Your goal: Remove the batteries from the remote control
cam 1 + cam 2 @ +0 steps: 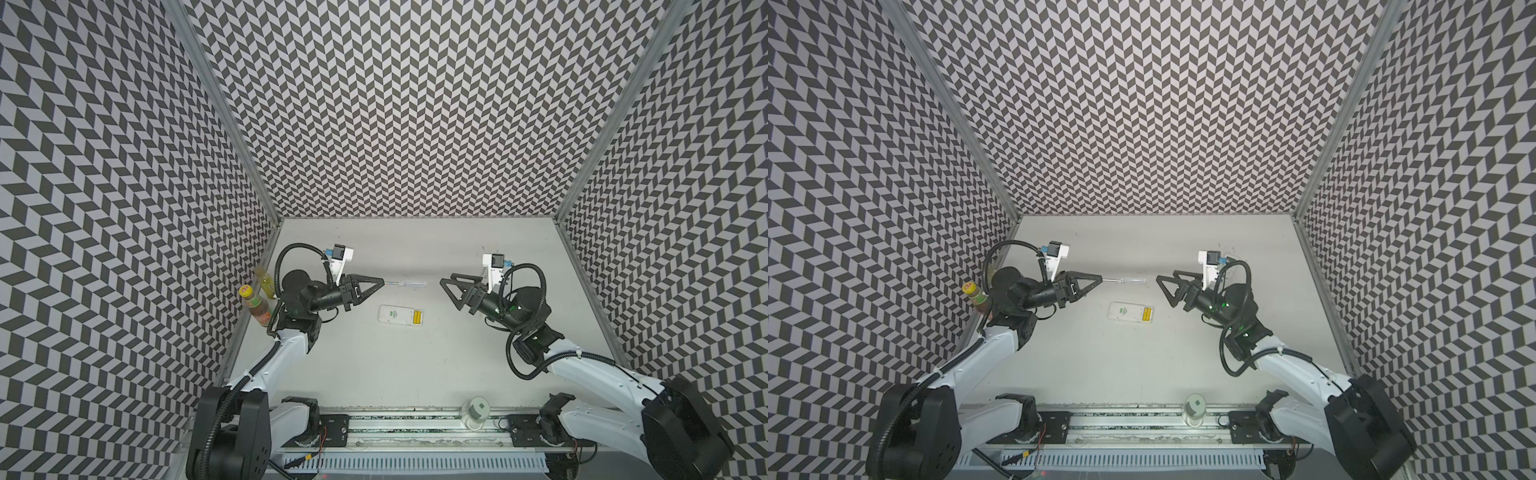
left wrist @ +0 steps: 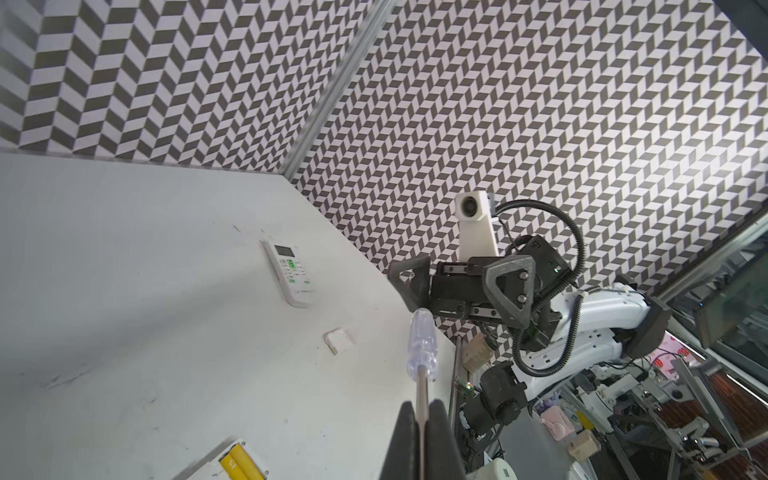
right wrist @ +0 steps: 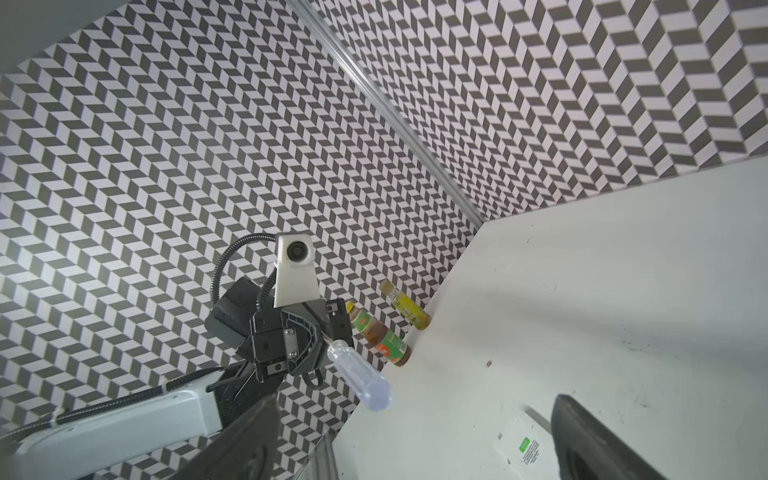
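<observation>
The left claw (image 1: 380, 281) is clamped shut on the metal shaft of a screwdriver (image 1: 406, 284). It holds the screwdriver level above the table (image 1: 395, 374), with the clear handle pointing at the right claw (image 1: 449, 294). That claw's jaws stand wide apart with nothing between them, near the handle's end but not touching it.

The remote (image 1: 401, 314) lies back-up in the middle of the table, on the near side of the gap between the two claws and well apart from both. Its compartment is uncovered at the right end, and two yellow batteries (image 1: 417, 318) sit in it side by side. Bare tabletop runs all round the remote, out to the near edge and back to the far wall.

Two bottles (image 1: 253, 307) stand tight against the left edge, beside the left arm. In the left wrist view a second remote (image 2: 291, 272) lies face-up, with a small white cover (image 2: 338, 340) loose nearby.
</observation>
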Controlling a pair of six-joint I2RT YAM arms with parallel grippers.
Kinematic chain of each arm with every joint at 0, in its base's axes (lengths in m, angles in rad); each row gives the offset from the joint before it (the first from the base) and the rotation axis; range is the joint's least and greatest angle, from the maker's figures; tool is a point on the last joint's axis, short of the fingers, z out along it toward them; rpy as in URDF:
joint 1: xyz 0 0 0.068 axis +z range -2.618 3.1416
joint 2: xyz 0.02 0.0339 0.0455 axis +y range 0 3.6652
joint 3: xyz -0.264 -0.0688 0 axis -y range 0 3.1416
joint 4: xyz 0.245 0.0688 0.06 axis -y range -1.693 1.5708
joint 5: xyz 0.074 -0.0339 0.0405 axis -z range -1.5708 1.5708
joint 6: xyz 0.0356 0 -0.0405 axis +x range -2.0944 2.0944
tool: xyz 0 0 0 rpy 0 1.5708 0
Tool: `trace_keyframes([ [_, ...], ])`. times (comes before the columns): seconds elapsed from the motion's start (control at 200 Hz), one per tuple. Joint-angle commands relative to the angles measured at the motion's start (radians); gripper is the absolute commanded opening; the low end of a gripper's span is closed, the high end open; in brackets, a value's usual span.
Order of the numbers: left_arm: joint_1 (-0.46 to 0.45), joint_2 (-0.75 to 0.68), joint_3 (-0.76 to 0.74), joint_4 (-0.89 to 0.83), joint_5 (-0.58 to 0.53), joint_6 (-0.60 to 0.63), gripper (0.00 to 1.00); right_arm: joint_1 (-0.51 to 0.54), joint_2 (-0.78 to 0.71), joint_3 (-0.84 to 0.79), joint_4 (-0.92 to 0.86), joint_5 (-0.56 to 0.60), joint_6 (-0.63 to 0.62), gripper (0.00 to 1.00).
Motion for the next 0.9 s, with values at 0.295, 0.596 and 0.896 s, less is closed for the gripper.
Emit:
trace_keyframes([
  [0.295,-0.042,0.018,0.025,-0.009,0.014,0.051,0.0,0.051,0.297,0.092,0.501,-0.277,0.264,0.79],
  [0.596,-0.082,0.029,0.058,-0.105,0.014,0.107,0.0,0.132,0.364,0.18,0.477,-0.293,0.196,0.72],
  [0.896,-0.081,0.034,0.064,-0.124,0.02,0.122,0.0,0.159,0.423,0.202,0.513,-0.347,0.191,0.52],
])
